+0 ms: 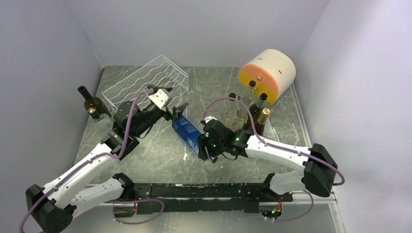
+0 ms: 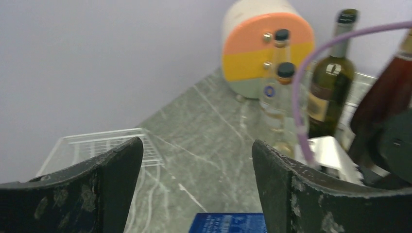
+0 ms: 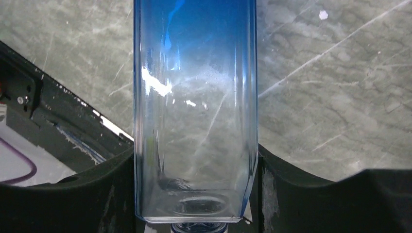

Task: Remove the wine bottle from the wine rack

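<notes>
The wine bottle (image 1: 187, 132) is a blue, square-sided glass bottle that lies slanted between the two arms, off the wine rack. My right gripper (image 1: 205, 146) is shut on its near end; in the right wrist view both fingers press the sides of the bottle (image 3: 194, 97). My left gripper (image 1: 177, 112) is open at the bottle's far end, and only the blue edge of the bottle (image 2: 231, 222) shows low between its spread fingers (image 2: 121, 165). The white wire wine rack (image 1: 145, 80) stands tilted at the back left, with no bottle visible on it, and its corner (image 2: 102, 145) shows past the left finger.
A cream drum with an orange and yellow face (image 1: 268, 75) lies at the back right. Several upright bottles (image 1: 257, 116) stand before it, right behind my right arm. Two more bottles (image 1: 92, 104) stand by the left wall beside my left arm.
</notes>
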Available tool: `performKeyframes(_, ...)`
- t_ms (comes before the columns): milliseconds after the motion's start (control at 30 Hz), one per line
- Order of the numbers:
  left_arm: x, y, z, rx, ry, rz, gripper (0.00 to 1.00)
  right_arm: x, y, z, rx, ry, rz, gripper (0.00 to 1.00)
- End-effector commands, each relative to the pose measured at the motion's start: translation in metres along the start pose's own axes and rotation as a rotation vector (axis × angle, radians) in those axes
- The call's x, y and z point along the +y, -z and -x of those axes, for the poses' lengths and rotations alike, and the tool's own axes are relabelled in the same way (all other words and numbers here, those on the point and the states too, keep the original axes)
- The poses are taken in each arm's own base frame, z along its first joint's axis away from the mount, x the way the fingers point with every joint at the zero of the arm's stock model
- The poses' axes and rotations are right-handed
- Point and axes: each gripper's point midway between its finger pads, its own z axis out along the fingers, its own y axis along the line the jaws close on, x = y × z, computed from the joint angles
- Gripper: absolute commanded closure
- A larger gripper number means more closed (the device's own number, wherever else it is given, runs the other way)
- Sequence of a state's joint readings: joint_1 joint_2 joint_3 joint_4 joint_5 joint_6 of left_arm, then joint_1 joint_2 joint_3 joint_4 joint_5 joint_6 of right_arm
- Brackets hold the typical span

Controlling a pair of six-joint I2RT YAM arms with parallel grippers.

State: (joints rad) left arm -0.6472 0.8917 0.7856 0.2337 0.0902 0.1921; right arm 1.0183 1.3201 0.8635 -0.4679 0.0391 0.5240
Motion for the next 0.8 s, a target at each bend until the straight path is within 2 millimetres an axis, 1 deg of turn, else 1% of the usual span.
performKeyframes(0,-0.023,0.005,0.004,0.092,0.110,-0.051,0.16,0.030,0.032,0.035,-0.116,-0.010,0.124,0.96)
performKeyframes(100,-0.042,0.024,-0.019,0.197,0.284,-0.089,0.17,0.032,0.038,0.034,-0.116,0.011,0.140,0.96)
performKeyframes(133,-0.048,0.032,-0.030,0.226,0.337,-0.095,0.17,0.032,0.039,0.033,-0.118,0.017,0.145,0.96)
performKeyframes(200,-0.061,0.049,-0.048,0.268,0.452,-0.104,0.14,0.033,0.040,0.032,-0.117,0.031,0.156,0.96)
performKeyframes(267,-0.071,0.065,-0.062,0.295,0.530,-0.116,0.08,0.034,0.040,0.030,-0.117,0.041,0.168,0.96)
performKeyframes(333,-0.077,0.077,-0.070,0.322,0.597,-0.115,0.05,0.034,0.040,0.027,-0.118,0.052,0.183,0.96)
performKeyframes(433,-0.088,0.088,-0.078,0.329,0.657,-0.142,0.00,0.035,0.040,0.023,-0.121,0.059,0.203,0.96)
performKeyframes(600,-0.091,0.089,-0.082,0.321,0.644,-0.160,0.00,0.034,0.046,0.019,-0.131,0.065,0.221,0.96)
performKeyframes(767,-0.090,0.085,-0.089,0.338,0.562,-0.168,0.01,0.031,0.050,0.015,-0.116,0.083,0.212,0.96)
